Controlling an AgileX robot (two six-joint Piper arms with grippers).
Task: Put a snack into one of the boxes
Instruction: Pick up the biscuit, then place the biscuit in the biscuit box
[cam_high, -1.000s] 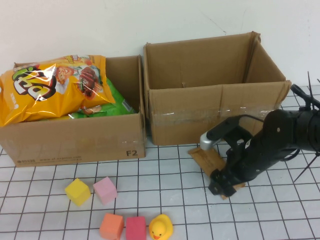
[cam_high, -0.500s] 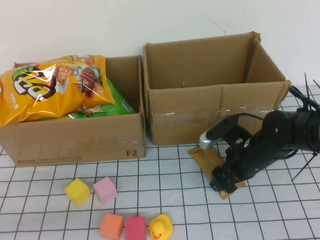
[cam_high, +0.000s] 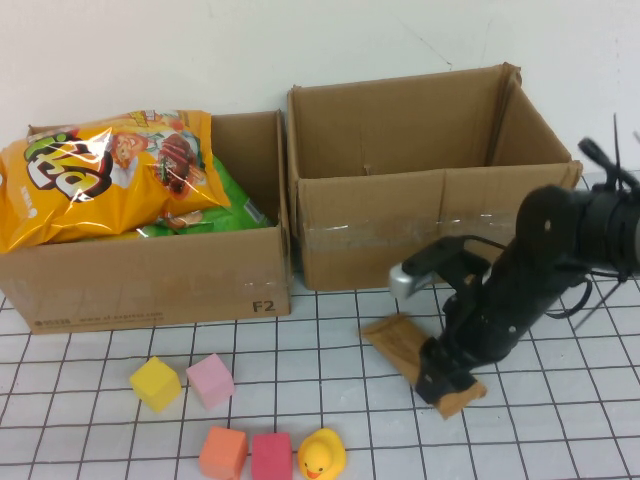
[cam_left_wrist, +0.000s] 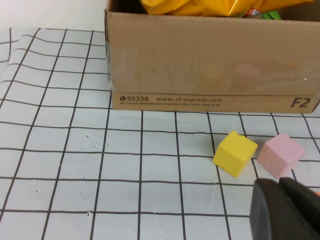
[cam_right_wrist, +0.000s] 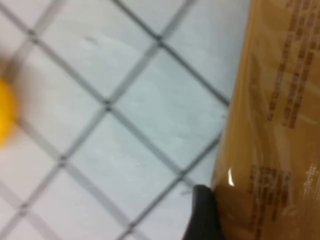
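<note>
One right end effector (cam_high: 443, 375) on brown snack (cam_high: 400, 345) (left end effector (cam_left_wrist: 285, 210) shut).

**Colours and patterns on the bench**

The bench (cam_high: 560, 440) is white with a black grid. Both cardboard boxes (cam_high: 150, 275) (cam_high: 430, 235) are plain brown. A chip bag (cam_high: 105, 180) is orange-yellow over a green one (cam_high: 225, 200). The snack packet (cam_high: 400, 345) is tan-brown. Cubes: yellow (cam_high: 155, 384), pink (cam_high: 210, 380), orange (cam_high: 222, 453), red (cam_high: 271, 456). The duck (cam_high: 322, 455) is yellow. The right gripper (cam_high: 440, 375) is black.
</note>
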